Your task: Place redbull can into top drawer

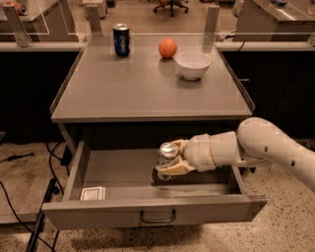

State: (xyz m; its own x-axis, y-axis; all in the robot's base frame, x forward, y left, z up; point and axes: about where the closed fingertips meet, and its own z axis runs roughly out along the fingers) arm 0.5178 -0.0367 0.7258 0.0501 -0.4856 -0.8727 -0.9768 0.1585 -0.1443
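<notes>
One redbull can (168,151) roughly upright, long axis vertical, silver top up, inside open top drawer (98,212); gripper (171,160) fingers clamped around its body.

Open-plan office or lab workspace. Far side: wheeled office chair (171,6) near centre and desk (273,17) at far right, set in rows behind a low ledge. Speckled hard floor (280,229) throughout. Loose black cables (50,165) trailing at near left. Centre: grey metal cabinet (147,93), industrial make, drawer (147,210) pulled out to near side. Robot gripper (170,165) inside drawer, right of middle, clasped round can (168,150).
</notes>
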